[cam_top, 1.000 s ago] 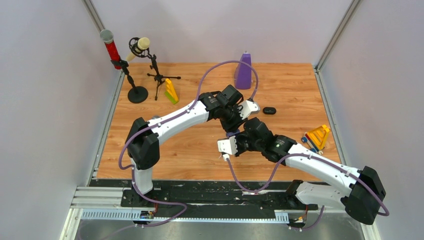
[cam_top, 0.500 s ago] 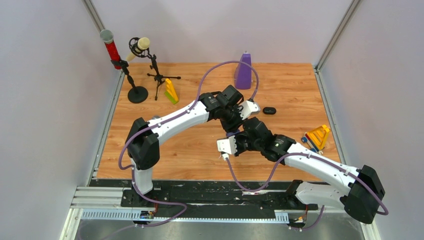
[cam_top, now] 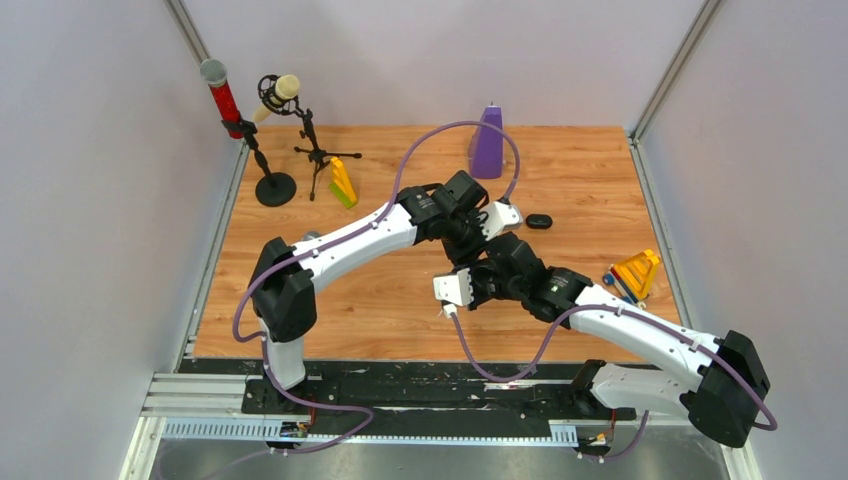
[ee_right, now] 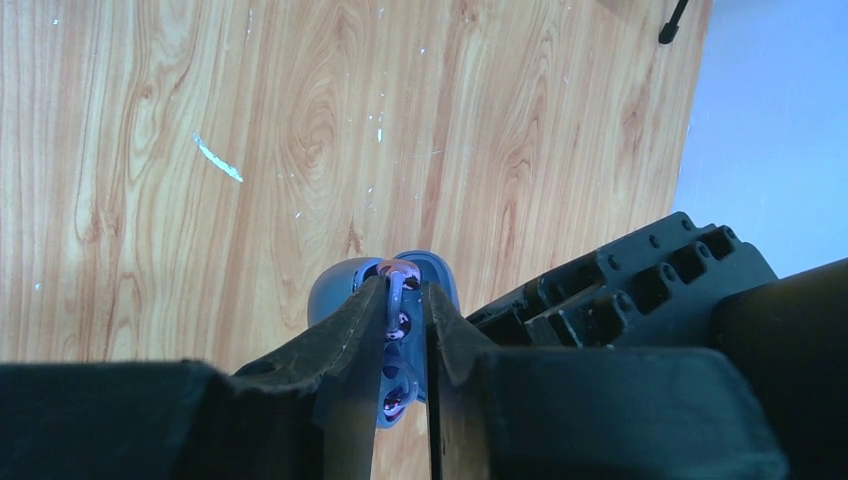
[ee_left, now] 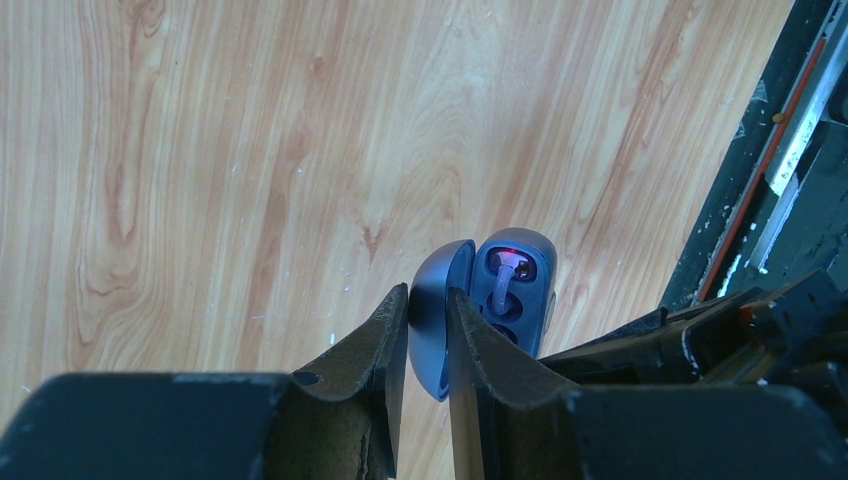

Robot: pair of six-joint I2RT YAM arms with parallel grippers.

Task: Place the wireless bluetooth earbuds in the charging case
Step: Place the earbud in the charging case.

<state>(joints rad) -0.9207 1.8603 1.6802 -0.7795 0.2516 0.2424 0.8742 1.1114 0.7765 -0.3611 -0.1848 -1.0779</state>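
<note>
Top external view: scuffed wood table (cam_top: 590, 180) under both grippers, pale walls (cam_top: 420, 50) around. Left gripper (ee_left: 428, 300) pinches the blue case (ee_left: 522, 285) lid. Right gripper (ee_right: 403, 290) brackets a purple earbud (ee_right: 397, 284), can't tell if it's squeezing.

The left arm (cam_top: 350, 238) and right arm (cam_top: 640, 330) have white shells and black joints, with purple cables (cam_top: 450, 126) looping alongside. The left end effector (ee_left: 428, 300) and right end effector (ee_right: 405, 290) are black.

Above the table (cam_top: 330, 300), dead centre, the charging case (ee_left: 515, 290) is held open, its lid (ee_left: 432, 320) between the tips of the left gripper (ee_left: 428, 300), one earbud (ee_right: 398, 283) socketed inside it between the tips of the right gripper (ee_right: 405, 290), a second case (cam_top: 539, 221) lying farther back and right.
</note>
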